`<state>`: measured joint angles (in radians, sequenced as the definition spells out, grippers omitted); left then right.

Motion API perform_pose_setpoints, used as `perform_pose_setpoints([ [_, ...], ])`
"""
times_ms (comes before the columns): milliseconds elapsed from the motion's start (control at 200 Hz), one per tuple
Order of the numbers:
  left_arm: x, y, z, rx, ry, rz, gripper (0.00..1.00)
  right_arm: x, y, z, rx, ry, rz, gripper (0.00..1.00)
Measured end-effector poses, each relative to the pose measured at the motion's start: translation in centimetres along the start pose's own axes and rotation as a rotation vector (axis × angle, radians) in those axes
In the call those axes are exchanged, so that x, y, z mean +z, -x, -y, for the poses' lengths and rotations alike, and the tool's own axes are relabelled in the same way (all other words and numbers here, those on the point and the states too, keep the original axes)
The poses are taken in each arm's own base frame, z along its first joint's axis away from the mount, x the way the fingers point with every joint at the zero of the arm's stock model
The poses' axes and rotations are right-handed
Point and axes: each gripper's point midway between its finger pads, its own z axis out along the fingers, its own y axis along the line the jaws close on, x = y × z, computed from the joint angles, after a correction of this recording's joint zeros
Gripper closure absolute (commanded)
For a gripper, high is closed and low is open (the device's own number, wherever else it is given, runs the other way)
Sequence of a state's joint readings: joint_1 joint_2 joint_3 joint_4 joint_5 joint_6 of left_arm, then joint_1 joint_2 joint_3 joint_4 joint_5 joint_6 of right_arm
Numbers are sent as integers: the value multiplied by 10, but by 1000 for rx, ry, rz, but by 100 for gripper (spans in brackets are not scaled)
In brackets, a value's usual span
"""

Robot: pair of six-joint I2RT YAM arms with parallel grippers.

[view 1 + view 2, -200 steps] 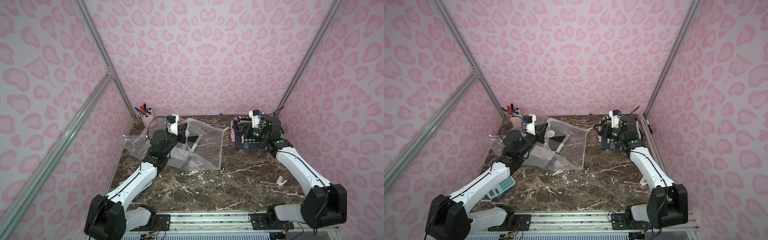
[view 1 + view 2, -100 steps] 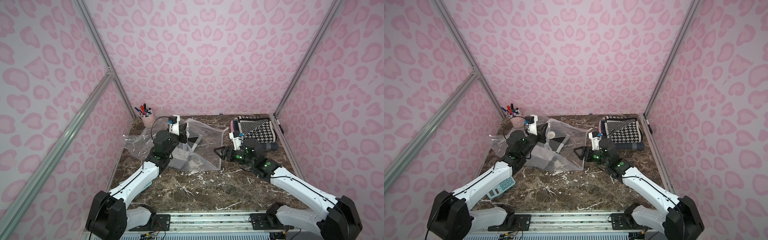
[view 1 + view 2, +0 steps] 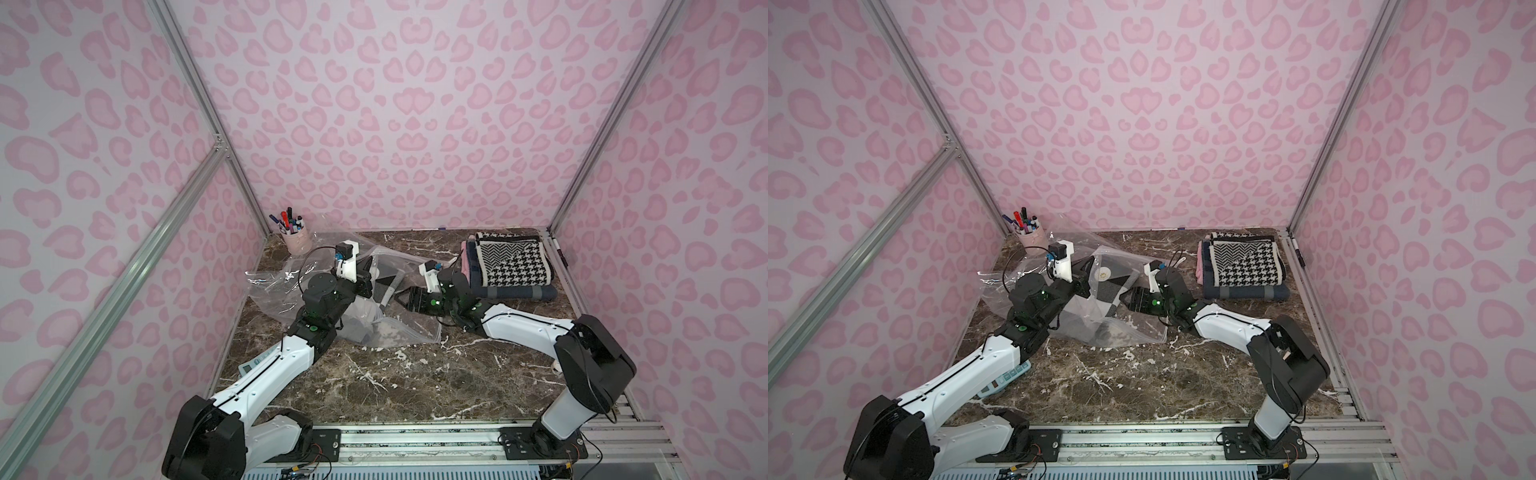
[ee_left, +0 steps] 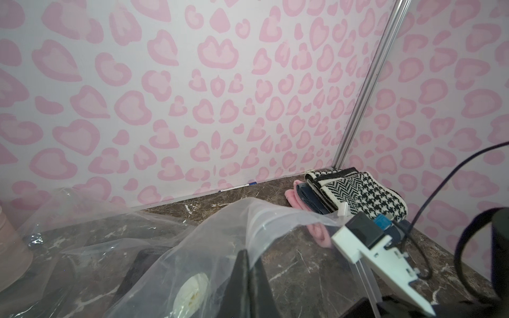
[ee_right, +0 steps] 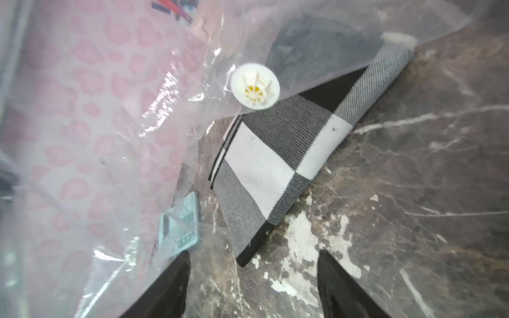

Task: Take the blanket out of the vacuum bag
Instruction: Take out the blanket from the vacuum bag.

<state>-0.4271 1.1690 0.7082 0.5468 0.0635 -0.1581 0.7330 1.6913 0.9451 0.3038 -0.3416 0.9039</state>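
"Most of the job is ahead of you, I'd judge. On the table the vacuum bag lies crumpled towards your left. The blanket, the grey, white and black checked one, sits at its mouth, partly under the top sheet of plastic."

"So nothing is out yet? What about the folded stack in the far right corner?"

"That stack lies well apart from the bag, so the checked one is your concern. Its near corner shows bare in the right wrist view. In both top views, though, it lies within the bag's outline, so I count it as not yet out."

"And my grippers?"

"Your left gripper is pinched tight on the bag's upper sheet and holds it raised, so the mouth gapes. Your right gripper stands wide and empty, aimed at that blanket corner and near it, not touching. The round white valve hangs in the lifted sheet just above the cloth. What's left is to close on the corner and draw the blanket clear."
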Motion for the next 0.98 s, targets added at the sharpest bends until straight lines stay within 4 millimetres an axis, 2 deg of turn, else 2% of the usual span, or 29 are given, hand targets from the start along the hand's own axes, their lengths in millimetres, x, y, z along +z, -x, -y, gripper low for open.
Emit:
perform_pose_setpoints([
  [125, -1, -2, 0, 0, 0, 2, 96, 12, -31, 30, 99, -43, -37, 27],
  [230, -3, -2, 0, -2, 3, 11, 96, 27, -40, 28, 122, -37, -36, 27],
  [345, -5, -4, 0, -5, 11, 16, 96, 52, -43, 15, 136, 4, -40, 27],
  [485, -7, -7, -4, -26, 39, 14, 96, 72, -46, 12, 153, 15, -47, 27],
  [665, -11, -4, -16, -51, 111, 25, 96, 86, -57, 28, 202, -11, -68, 27],
  [980, -11, -13, -23, -94, 149, 5, 96, 111, -45, 20, 224, 72, -22, 27],
])
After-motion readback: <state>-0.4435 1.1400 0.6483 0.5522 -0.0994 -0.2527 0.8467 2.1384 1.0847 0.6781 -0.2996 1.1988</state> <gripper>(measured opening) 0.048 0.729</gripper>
